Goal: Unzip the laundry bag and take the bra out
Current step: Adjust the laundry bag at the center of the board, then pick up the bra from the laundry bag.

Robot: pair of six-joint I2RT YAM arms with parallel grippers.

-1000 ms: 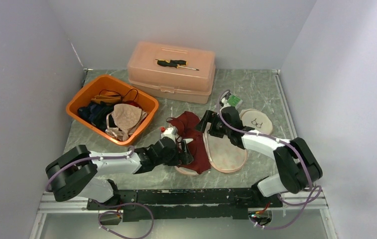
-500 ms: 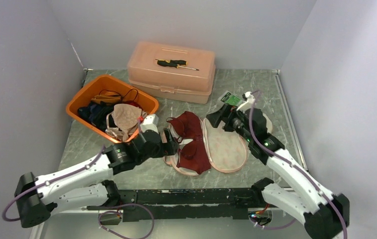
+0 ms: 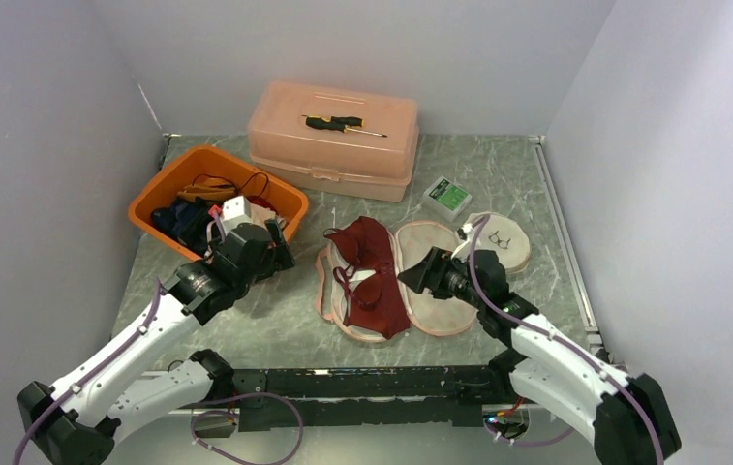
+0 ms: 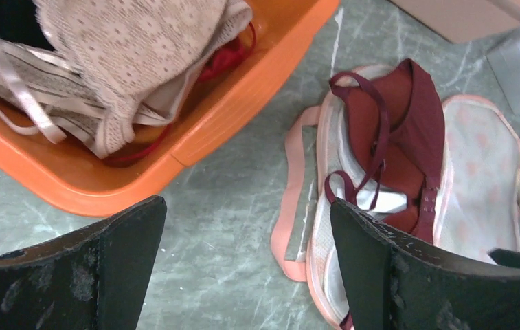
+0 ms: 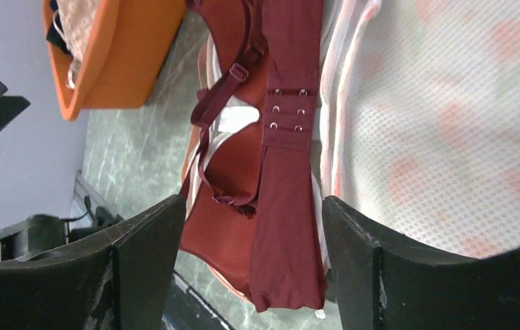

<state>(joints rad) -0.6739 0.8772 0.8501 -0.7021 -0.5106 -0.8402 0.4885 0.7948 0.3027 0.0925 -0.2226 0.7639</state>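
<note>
The green marbled table (image 3: pixel 498 174) carries everything; at its far edge sits the peach toolbox (image 3: pixel 333 155), lid shut; to the left of that stands the orange tub (image 3: pixel 145 207), heaped with pale and dark garments. The pink mesh laundry bag (image 3: pixel 444 310) lies unzipped and folded out flat in the middle of the table; the maroon bra (image 3: pixel 372 281) rests on its left half, straps loose, hook band running along the seam between the two halves. My left gripper (image 4: pixel 243 206) hangs by the tub's near corner with its fingers spread wide and nothing between them; my right gripper (image 5: pixel 251 203) hovers over the bra's band, fingers likewise apart, gripping nothing. A round mesh pouch (image 3: pixel 500 237) lies just right of the bag; a small green box (image 3: pixel 447 197) sits beyond it; a screwdriver (image 3: pixel 343 123) lies on the toolbox lid.
</note>
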